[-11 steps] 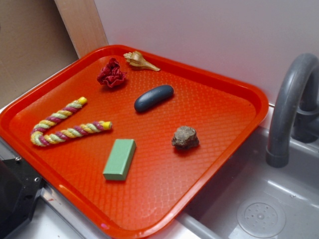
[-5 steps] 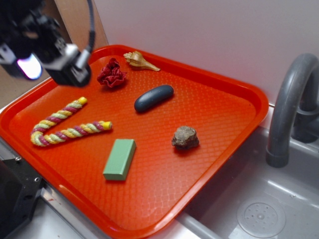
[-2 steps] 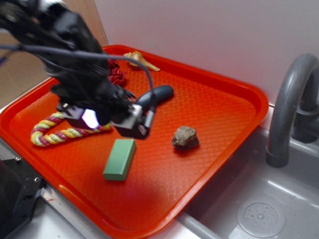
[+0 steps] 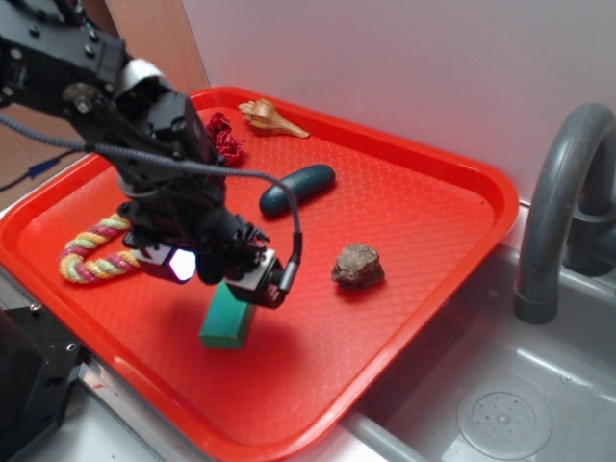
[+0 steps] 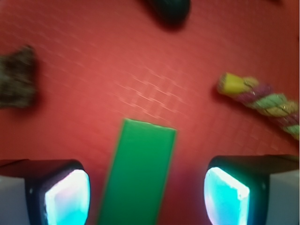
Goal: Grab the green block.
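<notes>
on the left lies a braided yellow, pink and green rope toy [image 4: 87, 252]. my gripper [image 5: 147, 190] hangs spread wide over the small pale mint-green rectangular block [image 5: 138, 171], which rests on the red plastic tray [image 4: 423, 207] between my pads [image 5: 68, 197], untouched. its long axis runs away from me, across my closing line. right of it sits a rough brown rock [image 4: 358, 266].

Orange tray [image 4: 462, 207] holds rope [image 4: 91, 252], pebble [image 4: 298, 189], rock [image 4: 358, 266], shell [image 4: 271, 117].

- The green block [image 4: 227, 322] [image 5: 138, 174]: a plain matte rectangular brick
- Lies flat on the red tray, untilted, near its front edge
</notes>
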Motion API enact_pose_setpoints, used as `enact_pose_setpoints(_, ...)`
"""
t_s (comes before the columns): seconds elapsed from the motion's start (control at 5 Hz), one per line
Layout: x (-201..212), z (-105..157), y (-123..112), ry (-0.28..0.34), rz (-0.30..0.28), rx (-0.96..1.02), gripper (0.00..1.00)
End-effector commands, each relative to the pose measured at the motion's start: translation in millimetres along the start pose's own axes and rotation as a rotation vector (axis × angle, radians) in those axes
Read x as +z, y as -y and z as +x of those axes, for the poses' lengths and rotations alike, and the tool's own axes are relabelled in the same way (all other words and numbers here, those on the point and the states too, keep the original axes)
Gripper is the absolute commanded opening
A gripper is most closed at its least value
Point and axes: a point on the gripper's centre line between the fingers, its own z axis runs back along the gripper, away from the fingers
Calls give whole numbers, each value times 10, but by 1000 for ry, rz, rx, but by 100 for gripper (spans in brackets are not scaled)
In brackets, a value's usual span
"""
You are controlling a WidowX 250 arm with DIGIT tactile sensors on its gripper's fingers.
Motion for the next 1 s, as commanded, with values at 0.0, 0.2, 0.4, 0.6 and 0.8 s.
enact_pose_setpoints(0.0, -265, -76, 28, -25, -91, -22, 100)
enact_pose_setpoints(0.2, -410, -190, 173, -20, -157, -73, 0)
enact_pose_setpoints(0.4, -325, -155, 65, -10, -127, -122, 0)
enact_pose_setpoints(0.6, -21, 57, -53, -4, -48, -220, 0)
enact_pose_setpoints(0.8, 352, 322, -128, -27, 28, -256, 0)
